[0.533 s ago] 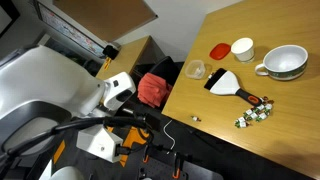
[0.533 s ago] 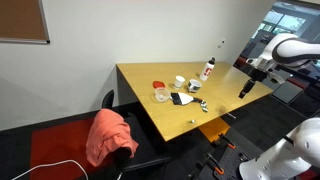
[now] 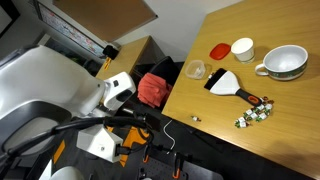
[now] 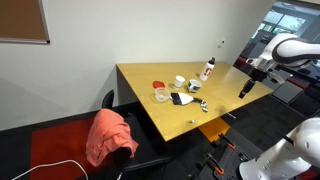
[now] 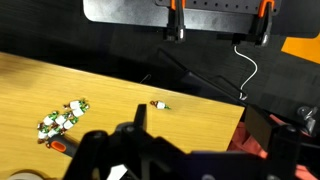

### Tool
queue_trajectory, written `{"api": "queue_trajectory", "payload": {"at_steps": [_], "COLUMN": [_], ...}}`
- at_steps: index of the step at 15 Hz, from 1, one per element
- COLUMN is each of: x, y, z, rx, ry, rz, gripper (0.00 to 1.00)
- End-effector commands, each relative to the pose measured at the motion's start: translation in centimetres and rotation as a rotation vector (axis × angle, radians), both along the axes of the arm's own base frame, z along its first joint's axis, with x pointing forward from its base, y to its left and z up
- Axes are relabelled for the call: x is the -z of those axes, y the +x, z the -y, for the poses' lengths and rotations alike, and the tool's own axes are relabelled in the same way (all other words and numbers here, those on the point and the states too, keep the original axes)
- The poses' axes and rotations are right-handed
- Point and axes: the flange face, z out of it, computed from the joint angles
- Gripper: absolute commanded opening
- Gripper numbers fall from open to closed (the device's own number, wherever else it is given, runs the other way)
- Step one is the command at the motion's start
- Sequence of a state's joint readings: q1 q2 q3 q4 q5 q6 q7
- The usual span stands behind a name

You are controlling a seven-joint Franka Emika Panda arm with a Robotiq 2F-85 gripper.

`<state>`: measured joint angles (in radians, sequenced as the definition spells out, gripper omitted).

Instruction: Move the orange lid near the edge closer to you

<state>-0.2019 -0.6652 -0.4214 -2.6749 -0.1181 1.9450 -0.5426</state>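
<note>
The orange lid (image 3: 220,49) lies flat near the table's edge (image 3: 173,92), just beside the white cup (image 3: 242,49), with a clear cup (image 3: 196,70) and black brush (image 3: 228,84) near. The gripper (image 4: 245,89) hangs well apart, too small to tell whether parted or closed

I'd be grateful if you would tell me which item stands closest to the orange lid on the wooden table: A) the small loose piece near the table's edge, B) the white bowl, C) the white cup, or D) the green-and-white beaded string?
C: in an exterior view the white cup stands right beside the orange lid, nearer to it than anything else on the table.
</note>
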Motion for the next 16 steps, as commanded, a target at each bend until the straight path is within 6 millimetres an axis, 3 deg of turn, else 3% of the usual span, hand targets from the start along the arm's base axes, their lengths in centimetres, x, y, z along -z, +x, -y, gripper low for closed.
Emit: {"api": "queue_trajectory", "payload": {"at_steps": [1,7,11,16], "x": [-0.9,-3.6,-2.5,0.6], "y": [1.3,7.8,13.6,19.7], "z": [-0.2,-1.0,-1.0,0.3], "rx": [0.018,0.095,0.166,0.222], "ry": [-0.036,-0.144,-0.198,-0.229], "rz": [0.046,0.207,0.26,0.296], "gripper": [1.0,1.0,1.0,1.0]}}
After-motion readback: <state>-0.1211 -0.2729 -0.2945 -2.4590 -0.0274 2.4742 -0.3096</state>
